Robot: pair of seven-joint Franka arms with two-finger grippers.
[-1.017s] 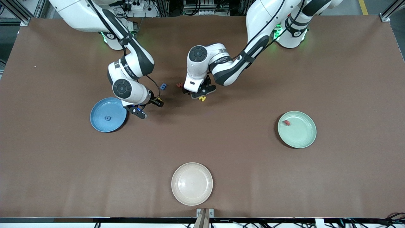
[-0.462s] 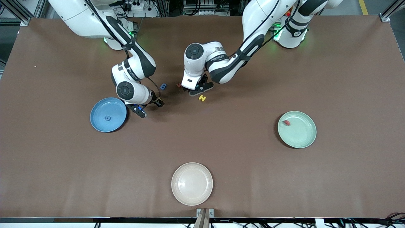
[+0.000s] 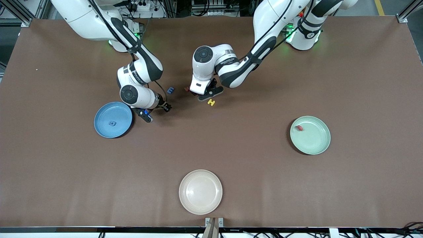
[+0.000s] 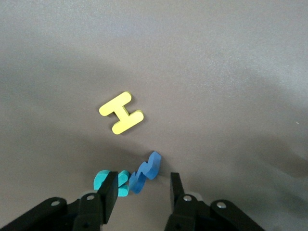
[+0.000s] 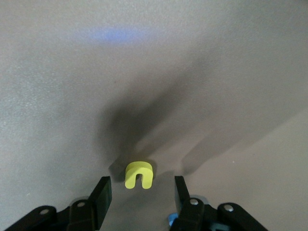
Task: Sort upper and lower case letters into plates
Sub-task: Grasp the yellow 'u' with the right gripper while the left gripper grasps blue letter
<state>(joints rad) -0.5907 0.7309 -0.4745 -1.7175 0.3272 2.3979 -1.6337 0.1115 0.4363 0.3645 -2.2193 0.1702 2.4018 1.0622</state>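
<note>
My left gripper (image 4: 142, 193) is low over the table's middle, open, with a zigzag blue letter (image 4: 144, 172) between its fingertips and a teal letter (image 4: 111, 182) against one finger. A yellow H (image 4: 121, 112) (image 3: 211, 102) lies just nearer the front camera. A red letter (image 3: 186, 88) and another blue letter (image 3: 170, 90) lie beside the left gripper (image 3: 202, 94). My right gripper (image 5: 141, 193) (image 3: 156, 111) is open beside the blue plate (image 3: 102, 114), a small yellow letter (image 5: 139, 174) just past its fingertips. One blue letter (image 3: 112, 123) lies in that plate. The mint plate (image 3: 314, 140) holds a red letter (image 3: 299, 128).
A cream-white plate (image 3: 200, 191) sits near the table's front edge, bare. The mint plate is toward the left arm's end, the blue plate toward the right arm's end. Both forearms hang low over the letters in the middle.
Both grippers' fingers have narrowed. The left hand shifted slightly away from the front camera, uncovering the yellow H. The right hand moved a little away from the camera too.
</note>
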